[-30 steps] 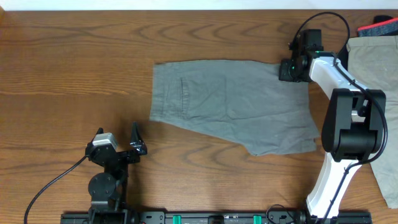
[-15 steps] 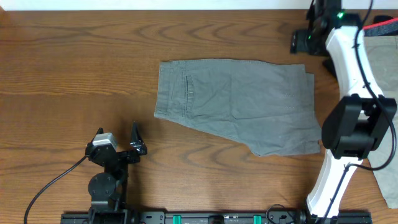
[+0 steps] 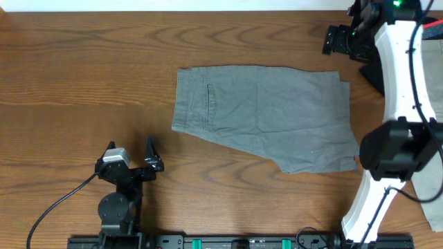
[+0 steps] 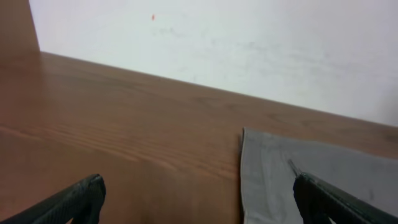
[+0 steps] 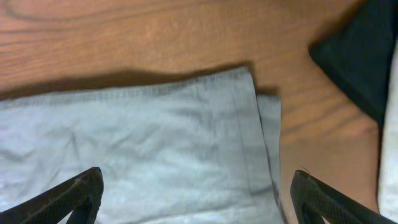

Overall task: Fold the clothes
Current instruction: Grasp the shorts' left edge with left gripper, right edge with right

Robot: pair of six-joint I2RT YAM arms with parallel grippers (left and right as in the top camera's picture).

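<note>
- Shorts (image 3: 263, 114): flat on the worktop (image 3: 83, 69), about centre. Waistband (image 3: 178, 100) at the 9 o'clock end, pocket (image 3: 208, 104) just inside it, hems at 3 o'clock.
- In the right wrist view, the shorts' far hem corner (image 5: 249, 124) shows a second layer sticking out past the top one.
- Left gripper (image 3: 149, 159): at 9 o'clock from the shorts, well apart. Jaws spread wide, nothing held; the left wrist view shows bare worktop and the shorts' edge (image 4: 261, 174) ahead of it.
- Right gripper (image 3: 339, 40): at 1 o'clock from the shorts, near the hem corner and clear of the cloth. Jaws spread wide, nothing held.
- Tan garment (image 3: 437, 83): at the 3 o'clock edge of the worktop, partly behind the right arm.
- Dark cloth (image 5: 354, 56): between the shorts and the tan garment.
</note>
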